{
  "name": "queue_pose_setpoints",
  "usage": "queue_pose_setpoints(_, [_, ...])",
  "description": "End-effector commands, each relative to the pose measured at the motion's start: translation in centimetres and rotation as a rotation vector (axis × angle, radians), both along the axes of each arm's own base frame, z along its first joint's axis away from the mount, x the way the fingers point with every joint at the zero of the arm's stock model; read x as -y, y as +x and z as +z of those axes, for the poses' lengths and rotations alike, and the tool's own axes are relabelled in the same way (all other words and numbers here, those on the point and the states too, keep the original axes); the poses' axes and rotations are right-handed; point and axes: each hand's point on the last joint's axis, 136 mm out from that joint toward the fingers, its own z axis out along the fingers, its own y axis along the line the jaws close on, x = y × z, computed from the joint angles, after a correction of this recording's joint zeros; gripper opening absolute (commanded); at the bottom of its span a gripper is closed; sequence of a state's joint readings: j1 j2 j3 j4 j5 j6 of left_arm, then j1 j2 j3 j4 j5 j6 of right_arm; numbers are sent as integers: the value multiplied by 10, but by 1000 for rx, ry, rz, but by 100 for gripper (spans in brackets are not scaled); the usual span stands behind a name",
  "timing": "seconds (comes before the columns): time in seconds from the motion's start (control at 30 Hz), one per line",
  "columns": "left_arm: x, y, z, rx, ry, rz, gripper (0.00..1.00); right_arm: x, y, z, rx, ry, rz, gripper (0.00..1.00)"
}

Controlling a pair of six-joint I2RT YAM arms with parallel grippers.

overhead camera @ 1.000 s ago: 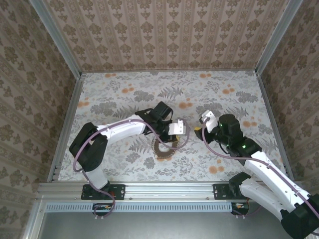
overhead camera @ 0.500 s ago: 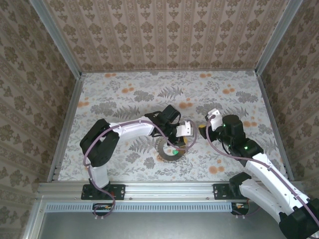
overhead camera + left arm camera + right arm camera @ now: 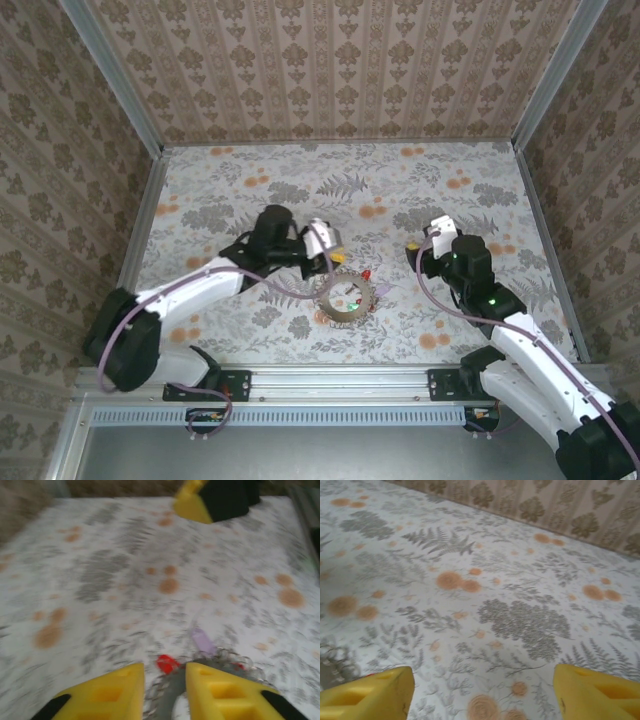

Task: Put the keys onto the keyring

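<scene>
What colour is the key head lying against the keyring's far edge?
Red; the key head shows best in the left wrist view.

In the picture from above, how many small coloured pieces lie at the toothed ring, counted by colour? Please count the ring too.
Red key: 2
Green key: 1
Lilac piece: 1
Keyring: 1
Total: 5
</scene>
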State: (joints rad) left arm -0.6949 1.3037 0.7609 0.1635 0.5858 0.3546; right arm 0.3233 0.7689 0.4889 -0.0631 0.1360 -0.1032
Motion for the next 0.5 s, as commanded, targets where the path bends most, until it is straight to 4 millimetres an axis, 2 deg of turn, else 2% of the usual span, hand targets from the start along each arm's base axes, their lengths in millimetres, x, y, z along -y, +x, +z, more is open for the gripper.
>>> queue_pose_setpoints(0.0, [-34,28,24,61,-111,209,39,26,15,-2,57,23,-149,80])
queue_pose_setpoints(0.07, [-64,41,24,94,-117,346,48,36,21,-14,54,48,-198,80])
queue_pose_setpoints(0.1, [-77,46,22,97,-116,404,58,40,23,-19,56,58,-216,81])
queue_pose_setpoints(0.13, [-92,51,19,96,-113,465,89,46,26,-25,55,67,-240,81])
queue_pose_setpoints(0.17, [-107,56,17,88,-117,521,100,52,29,-33,46,70,-267,81])
queue_pose_setpoints(0.3, [-163,73,15,71,-138,725,100,62,40,-53,22,71,-305,80])
queue_pose_setpoints(0.47, [-225,85,12,45,-195,965,100,54,56,-61,42,94,-261,80])
